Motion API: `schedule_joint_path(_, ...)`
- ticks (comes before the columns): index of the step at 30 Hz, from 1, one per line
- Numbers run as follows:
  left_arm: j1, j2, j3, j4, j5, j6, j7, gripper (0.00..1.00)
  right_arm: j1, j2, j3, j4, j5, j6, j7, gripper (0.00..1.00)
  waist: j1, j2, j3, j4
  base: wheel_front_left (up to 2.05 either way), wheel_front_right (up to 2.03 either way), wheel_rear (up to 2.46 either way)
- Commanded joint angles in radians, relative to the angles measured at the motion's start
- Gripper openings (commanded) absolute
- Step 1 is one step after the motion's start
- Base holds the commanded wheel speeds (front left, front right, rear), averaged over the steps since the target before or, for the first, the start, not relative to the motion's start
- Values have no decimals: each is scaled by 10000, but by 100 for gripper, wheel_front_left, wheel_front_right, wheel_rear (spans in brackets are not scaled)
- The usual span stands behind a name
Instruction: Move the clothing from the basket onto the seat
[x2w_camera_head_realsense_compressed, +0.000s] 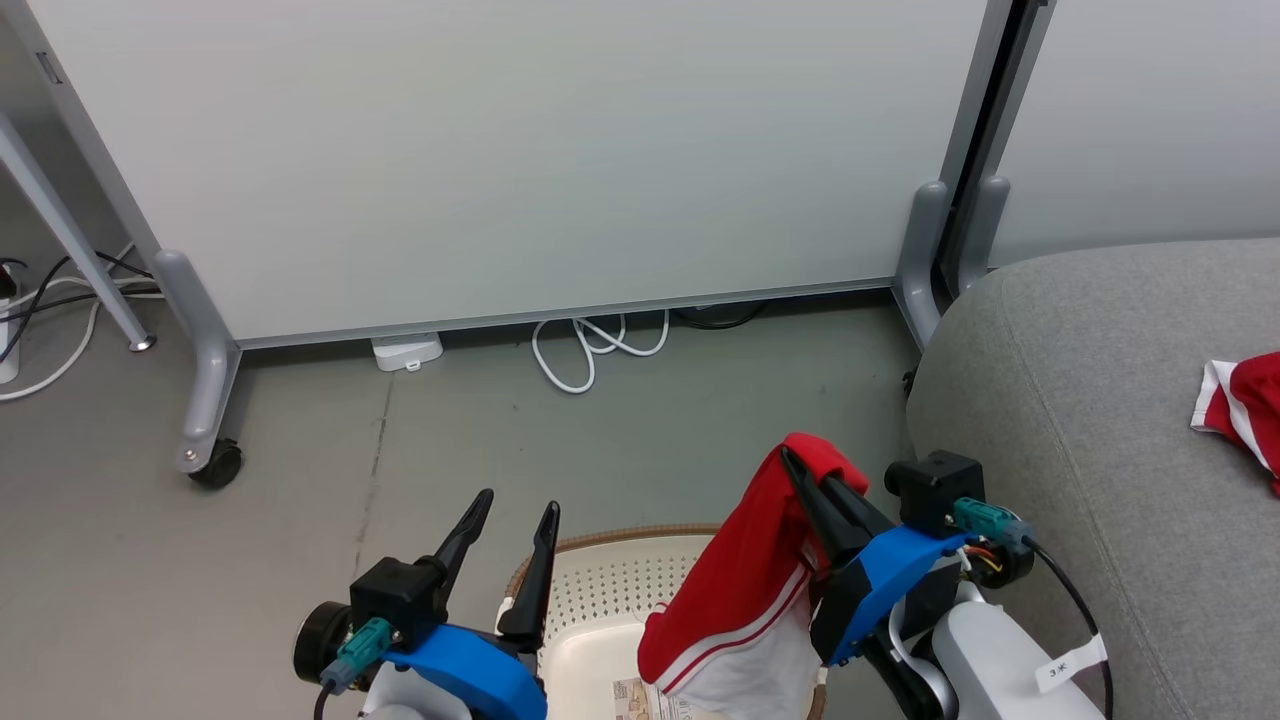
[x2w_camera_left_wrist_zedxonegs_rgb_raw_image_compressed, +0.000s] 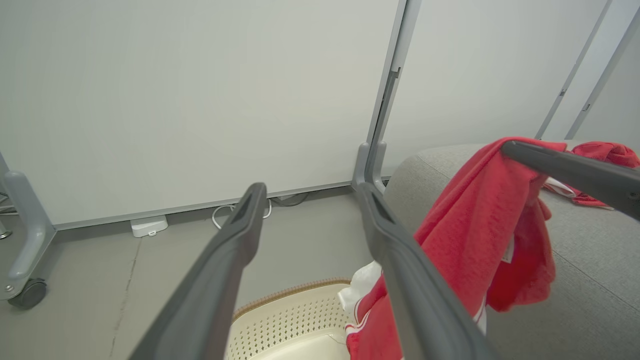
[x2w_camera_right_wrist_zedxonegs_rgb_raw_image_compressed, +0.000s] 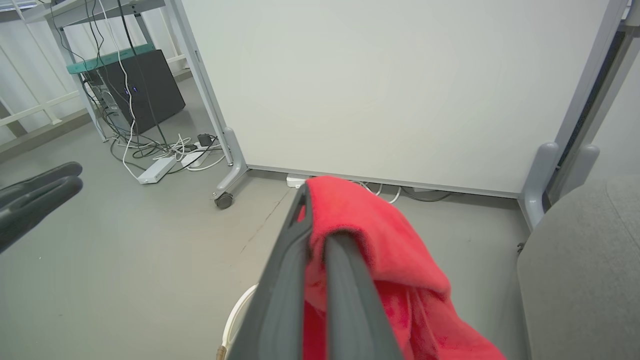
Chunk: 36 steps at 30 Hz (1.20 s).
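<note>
While left tool (x2w_camera_head_realsense_compressed: 518, 500) gapes wide, right tool (x2w_camera_head_realsense_compressed: 795, 466) pinches red clothing (x2w_camera_head_realsense_compressed: 740, 575) w/ white striped hem over basket (x2w_camera_head_realsense_compressed: 600, 592).

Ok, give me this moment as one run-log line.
right gripper: shut on red-and-white striped fabric garment, hanging over cream perforated plastic basket | left gripper: open, empty | light grey woven seat: second red garment

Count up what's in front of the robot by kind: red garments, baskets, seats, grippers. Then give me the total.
Red garments: 2, the held garment in the shut right gripper, the other garment lying on the seat.
Baskets: 1, the basket.
Seats: 1.
Grippers: 2, the left gripper open.
Total: 6.
</note>
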Motion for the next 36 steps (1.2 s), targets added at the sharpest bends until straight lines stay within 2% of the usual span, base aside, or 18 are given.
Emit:
schedule_joint_path(1, 109, -40, 124, -69, 112, -45, -45, 100, 114, -7, -37, -109, -22, 1, 19, 0, 0, -1, -3, -16, 0, 0, 0)
schedule_joint_path(7, 239, -169, 343, -113, 460, -113, -45, 100, 217, -7, -59, -367, -42, 1, 139, 0, 0, -1, 15, -206, 0, 0, 0)
schedule_joint_path(13, 219, -230, 256, -159, 510, -122, -46, 100, 246, -8, -61, -552, -80, 1, 225, 0, 0, -1, 56, -751, 0, 0, 0)
schedule_joint_path(36, -30, -183, -44, -338, 280, -96, -46, 100, 322, -5, -149, -927, -263, 1, 392, 0, 0, -1, 353, -3886, 0, 0, 0)
